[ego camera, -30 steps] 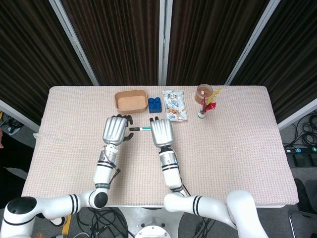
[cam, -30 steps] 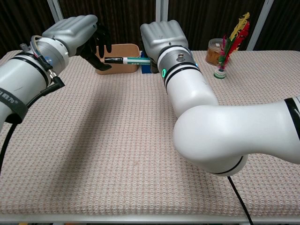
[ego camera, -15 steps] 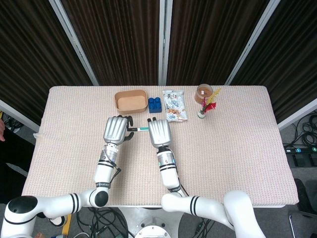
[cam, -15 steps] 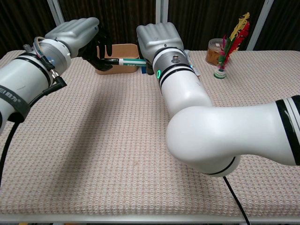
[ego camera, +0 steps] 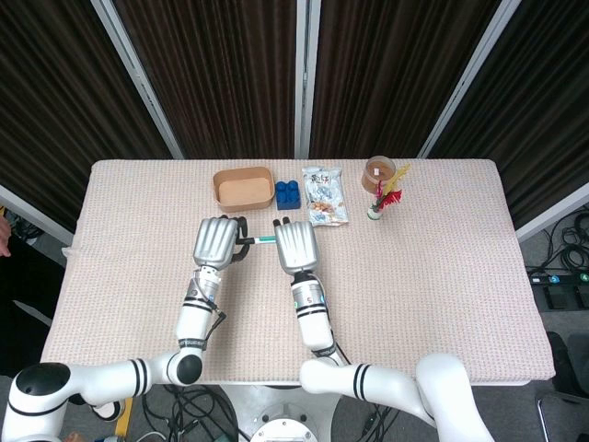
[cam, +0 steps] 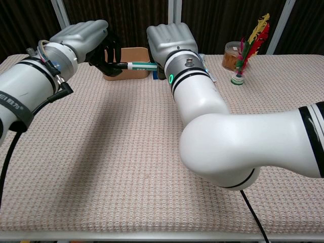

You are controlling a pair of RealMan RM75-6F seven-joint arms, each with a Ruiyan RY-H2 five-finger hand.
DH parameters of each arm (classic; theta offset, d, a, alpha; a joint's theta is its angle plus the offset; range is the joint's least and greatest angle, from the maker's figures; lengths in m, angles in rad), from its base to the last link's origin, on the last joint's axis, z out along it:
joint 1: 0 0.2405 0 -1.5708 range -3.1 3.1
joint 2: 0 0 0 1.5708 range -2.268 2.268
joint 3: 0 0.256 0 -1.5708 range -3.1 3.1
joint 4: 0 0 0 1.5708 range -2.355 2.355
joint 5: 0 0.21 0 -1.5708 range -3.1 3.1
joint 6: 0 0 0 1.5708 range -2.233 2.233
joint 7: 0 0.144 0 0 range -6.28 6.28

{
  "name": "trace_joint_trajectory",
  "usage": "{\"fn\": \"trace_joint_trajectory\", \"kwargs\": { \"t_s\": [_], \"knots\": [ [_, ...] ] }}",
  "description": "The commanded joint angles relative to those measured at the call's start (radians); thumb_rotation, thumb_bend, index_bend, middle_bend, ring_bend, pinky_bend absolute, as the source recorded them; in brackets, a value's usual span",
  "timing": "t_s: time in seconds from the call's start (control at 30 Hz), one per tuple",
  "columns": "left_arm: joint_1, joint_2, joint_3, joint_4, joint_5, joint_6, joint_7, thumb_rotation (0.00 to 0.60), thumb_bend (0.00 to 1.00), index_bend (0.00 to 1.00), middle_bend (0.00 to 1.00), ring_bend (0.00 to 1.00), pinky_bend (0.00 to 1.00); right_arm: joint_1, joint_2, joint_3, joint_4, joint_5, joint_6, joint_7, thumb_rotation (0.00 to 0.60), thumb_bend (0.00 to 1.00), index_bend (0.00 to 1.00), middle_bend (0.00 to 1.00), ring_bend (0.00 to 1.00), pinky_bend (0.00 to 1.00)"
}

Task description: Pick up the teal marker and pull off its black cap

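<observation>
Chest view: one teal marker [cam: 142,65] is held level by the right hand [cam: 169,43], its black cap [cam: 122,65] pinched by the left hand [cam: 86,40]. From the head view only hand backs and a short bit of marker are seen; one blue block [ego camera: 287,193] sits nr the table's [ego camera: 442,276] far edge.

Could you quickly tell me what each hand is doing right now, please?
Left hand: fingers closed around the black cap of the teal marker.
Right hand: holding the marker's body.
</observation>
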Motion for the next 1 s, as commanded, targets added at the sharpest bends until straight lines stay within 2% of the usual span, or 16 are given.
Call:
{"fn": "trace_joint_trajectory", "kwargs": {
  "t_s": [0.03,0.37,0.5,0.67,0.8,0.9,1.0],
  "knots": [
    [-0.001,0.001,-0.001,0.000,-0.007,-0.003,0.001,0.600,0.29,0.57,0.61,0.54,0.61,0.000,0.001,-0.001,-0.001,-0.002,0.000,0.001,0.600,0.33,0.62,0.59,0.69,0.79],
    [-0.003,0.013,0.001,-0.009,0.001,-0.002,-0.015,0.600,0.35,0.60,0.64,0.57,0.63,-0.004,0.010,-0.003,-0.007,-0.004,0.008,-0.004,0.600,0.33,0.63,0.60,0.69,0.79],
    [0.010,0.047,0.007,-0.027,0.011,0.002,-0.023,0.600,0.35,0.62,0.65,0.58,0.64,-0.028,0.027,-0.019,-0.028,-0.012,0.028,-0.005,0.600,0.33,0.63,0.61,0.69,0.79],
    [0.060,0.117,0.008,-0.072,0.023,0.019,-0.090,0.600,0.35,0.63,0.67,0.60,0.65,-0.107,0.092,-0.076,-0.121,-0.049,0.086,0.009,0.600,0.33,0.64,0.61,0.69,0.79],
    [0.139,0.145,0.064,-0.081,0.050,0.042,-0.191,0.600,0.35,0.63,0.67,0.60,0.66,-0.209,0.149,-0.172,-0.204,-0.070,0.131,0.024,0.600,0.33,0.64,0.61,0.69,0.79],
    [0.186,0.126,0.115,-0.024,0.059,0.026,-0.267,0.600,0.35,0.62,0.66,0.60,0.66,-0.267,0.165,-0.217,-0.204,-0.052,0.125,0.046,0.600,0.33,0.64,0.61,0.69,0.79],
    [0.204,0.097,0.151,0.051,0.077,-0.007,-0.325,0.600,0.35,0.61,0.65,0.59,0.65,-0.299,0.158,-0.231,-0.171,-0.025,0.099,0.075,0.600,0.33,0.64,0.61,0.69,0.79]
  ]
}}
